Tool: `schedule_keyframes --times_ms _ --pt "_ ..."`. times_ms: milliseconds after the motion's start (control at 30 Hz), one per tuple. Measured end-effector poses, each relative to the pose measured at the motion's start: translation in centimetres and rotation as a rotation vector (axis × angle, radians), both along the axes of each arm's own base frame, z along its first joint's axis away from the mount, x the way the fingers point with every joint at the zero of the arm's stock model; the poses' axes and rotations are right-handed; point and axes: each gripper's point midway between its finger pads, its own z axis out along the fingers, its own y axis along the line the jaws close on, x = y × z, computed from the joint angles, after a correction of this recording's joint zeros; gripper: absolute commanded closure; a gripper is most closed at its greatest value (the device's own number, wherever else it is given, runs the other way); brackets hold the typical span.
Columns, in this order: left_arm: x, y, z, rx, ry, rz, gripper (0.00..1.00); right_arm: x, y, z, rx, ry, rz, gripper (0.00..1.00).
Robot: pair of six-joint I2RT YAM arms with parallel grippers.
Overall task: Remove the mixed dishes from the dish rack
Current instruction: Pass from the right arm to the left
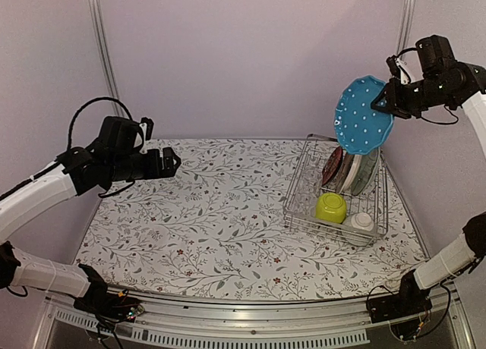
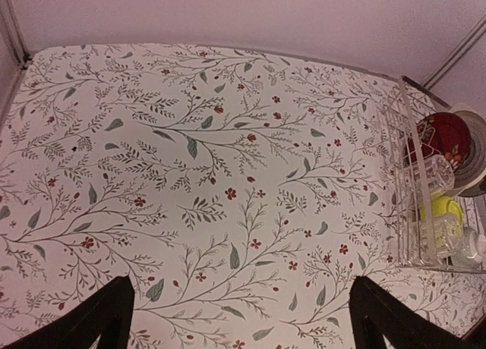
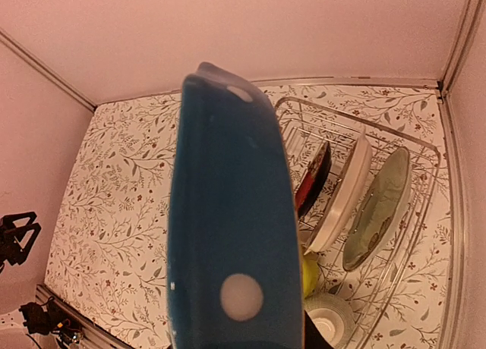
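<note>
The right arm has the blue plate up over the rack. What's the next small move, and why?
Probably swing the blue plate left, off the rack, toward the bare table. The right gripper is shut on its rim and the plate hangs above the other dishes, so it looks free to travel. The left gripper is open, away from that path.

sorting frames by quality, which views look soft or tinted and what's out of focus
Right wrist: the blue dotted plate sits close to the lens and blurs, while the dish rack behind is sharper; pink cast. Left wrist: tablecloth crisp, clear glasses hard to make out. Top external: even light, no hard shadows, slightly soft.
</note>
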Motion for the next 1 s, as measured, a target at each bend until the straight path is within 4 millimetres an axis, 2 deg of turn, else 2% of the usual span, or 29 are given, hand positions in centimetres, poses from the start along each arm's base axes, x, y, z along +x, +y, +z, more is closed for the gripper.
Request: schedule_keyframes --times_ms 167,400,500,633,800,1000 --pt "-0.6 -0.8 2.6 -0.044 -0.053 -0.067 0.0 -0.1 4.7 -0.7 0.058 -0.012 0.15 1.0" --pt "-1.8 -3.2 5.4 -0.158 -0.107 -0.211 0.01 -0.8 11.0 -4.3 0.127 0.03 0.332 1.0" --pt "-2.3 -4.8 6.2 -0.217 -0.115 -0.289 0.05 -1.7 13.6 -5.3 0.16 0.042 0.409 1.0" --pt "-2.9 -6.8 7.1 -0.296 -0.115 -0.388 0.13 -3.2 17.4 -5.2 0.238 0.024 0.528 1.0" --pt "-3.3 -9.3 6.7 -0.364 -0.076 -0.496 0.16 -4.6 21.2 -4.5 0.325 0.007 0.649 1.0" --pt "-4.6 -11.8 6.9 -0.428 -0.049 -0.623 0.25 -5.3 24.4 -4.8 0.389 0.028 0.74 1.0"
